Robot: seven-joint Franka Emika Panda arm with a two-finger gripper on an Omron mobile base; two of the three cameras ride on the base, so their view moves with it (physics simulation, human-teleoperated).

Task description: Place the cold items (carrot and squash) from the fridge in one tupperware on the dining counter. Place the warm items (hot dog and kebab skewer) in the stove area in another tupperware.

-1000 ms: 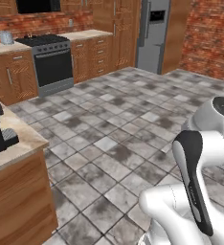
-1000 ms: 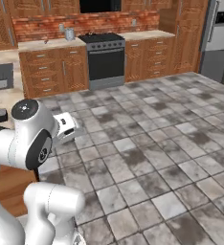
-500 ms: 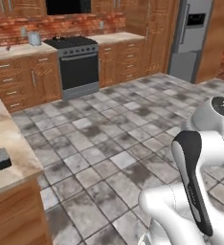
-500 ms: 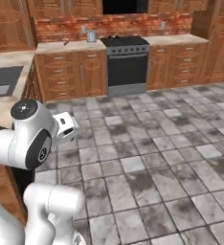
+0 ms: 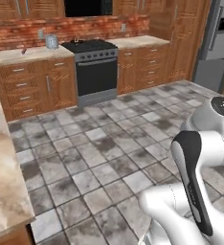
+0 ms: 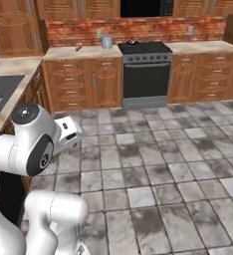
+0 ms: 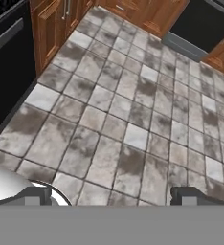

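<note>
Gripper (image 7: 111, 196) jaws wide apart, nothing held, over bare floor tiles facing the stove (image 5: 95, 72). I'd guess the kebab skewer's light and stiff, so pinch it mid-stick.

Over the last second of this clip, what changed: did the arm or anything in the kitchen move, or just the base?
The base turned, so the whole view shifted: the stove slid from upper left towards the centre in the left base view, and the fridge went to the right edge. Nothing was grasped or released. The arm kept its folded pose, and the claw stayed open and empty over the tiled floor.
</note>
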